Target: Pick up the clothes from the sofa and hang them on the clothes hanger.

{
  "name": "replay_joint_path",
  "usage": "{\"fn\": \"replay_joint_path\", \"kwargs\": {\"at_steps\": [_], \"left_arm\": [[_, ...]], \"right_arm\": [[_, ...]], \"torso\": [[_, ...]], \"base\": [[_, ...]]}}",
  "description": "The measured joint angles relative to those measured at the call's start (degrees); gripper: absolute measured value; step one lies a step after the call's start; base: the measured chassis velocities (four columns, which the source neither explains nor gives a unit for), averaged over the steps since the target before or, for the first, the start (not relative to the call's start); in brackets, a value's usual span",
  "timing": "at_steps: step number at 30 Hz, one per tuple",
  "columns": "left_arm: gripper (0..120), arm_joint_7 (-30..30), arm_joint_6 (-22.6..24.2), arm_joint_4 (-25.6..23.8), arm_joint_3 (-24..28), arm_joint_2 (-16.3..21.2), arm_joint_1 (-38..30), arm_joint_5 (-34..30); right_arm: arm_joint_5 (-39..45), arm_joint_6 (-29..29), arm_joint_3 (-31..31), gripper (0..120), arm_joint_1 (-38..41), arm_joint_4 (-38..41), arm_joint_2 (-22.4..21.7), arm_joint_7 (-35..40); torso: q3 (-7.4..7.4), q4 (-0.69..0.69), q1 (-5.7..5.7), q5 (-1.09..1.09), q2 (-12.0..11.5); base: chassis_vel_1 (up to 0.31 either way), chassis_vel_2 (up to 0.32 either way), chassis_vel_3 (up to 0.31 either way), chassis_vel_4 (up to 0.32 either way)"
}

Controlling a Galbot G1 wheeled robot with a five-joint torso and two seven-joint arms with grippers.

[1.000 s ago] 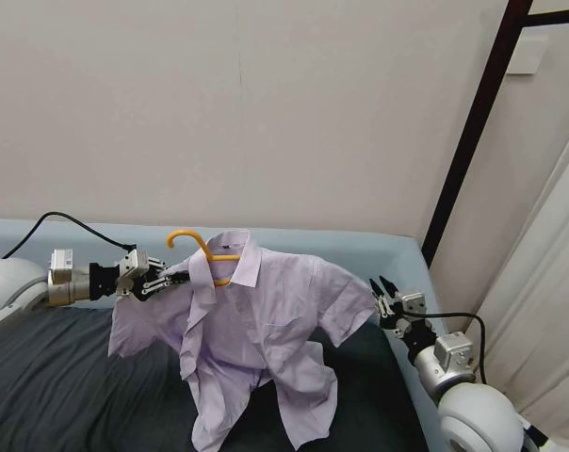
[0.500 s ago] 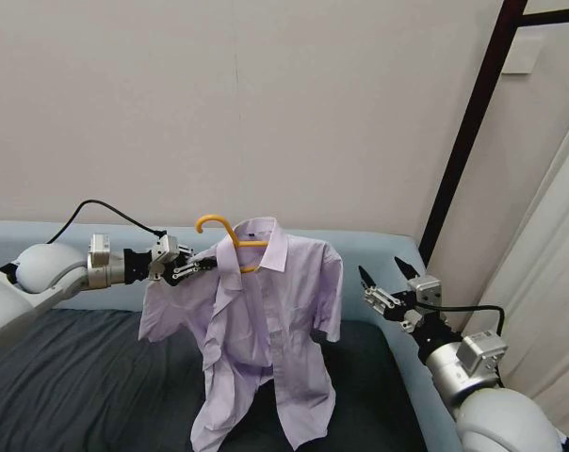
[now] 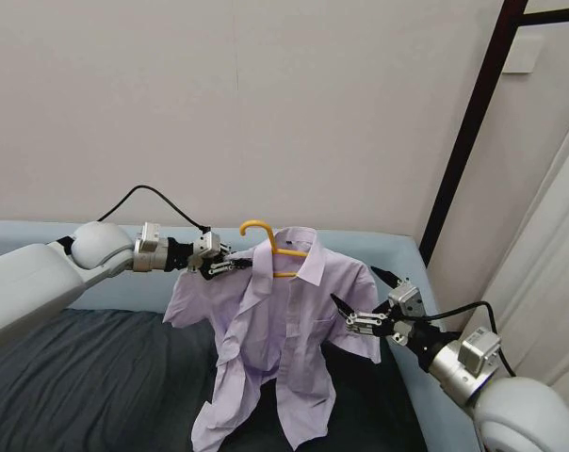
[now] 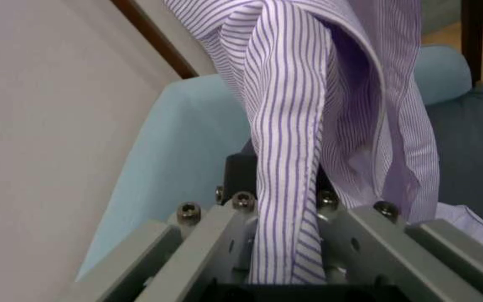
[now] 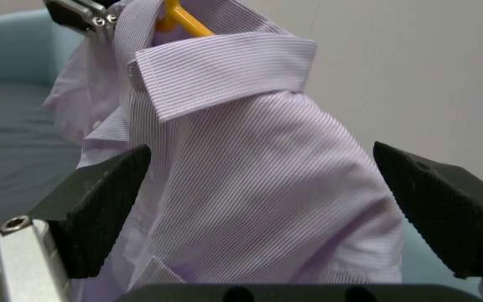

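A lilac striped shirt [image 3: 284, 339] hangs on a yellow hanger [image 3: 266, 240], held up above the sofa. My left gripper [image 3: 226, 267] is shut on the shirt's shoulder, with striped cloth [image 4: 288, 189] pinched between its jaws in the left wrist view. My right gripper [image 3: 367, 299] stands open just beside the shirt's other sleeve, fingers spread wide. In the right wrist view the shirt [image 5: 250, 182] and collar fill the space between the two black pads [image 5: 99, 201], and the hanger [image 5: 178, 19] shows at the top.
A pale blue sofa [image 3: 379, 250] with a dark grey seat cushion [image 3: 77, 377] lies below. A dark vertical pole [image 3: 468, 132] rises at the right, beside a white curtain [image 3: 548, 282]. A plain wall is behind.
My left arm has carried the shirt and hanger rightwards. My right gripper has opened wide and moved in towards the shirt's sleeve.
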Motion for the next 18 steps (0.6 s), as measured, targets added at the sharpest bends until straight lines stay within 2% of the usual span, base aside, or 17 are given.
{"fn": "replay_joint_path", "kwargs": {"at_steps": [6,13,18], "left_arm": [[1,1.1,-2.3,0.9,0.4,-2.2,0.4,2.9],[1,2.1,-4.0,2.4,-0.2,-4.0,1.0,4.5],[1,2.6,-4.5,3.7,0.1,-7.8,0.9,4.5]], "right_arm": [[-0.3,1.2,0.4,100,1.8,-3.5,-4.7,-3.2],[-1.0,1.9,0.3,100,1.7,-6.0,-7.7,-6.2],[-1.3,0.0,-0.1,100,1.6,-5.5,-8.7,-7.3]], "torso": [[0.0,0.02,0.0,-0.01,0.0],[0.0,0.02,0.0,0.0,0.0],[0.0,-0.01,0.0,0.01,0.0]], "base": [[0.0,0.0,0.0,0.0],[0.0,0.0,0.0,0.0],[0.0,0.0,0.0,0.0]]}}
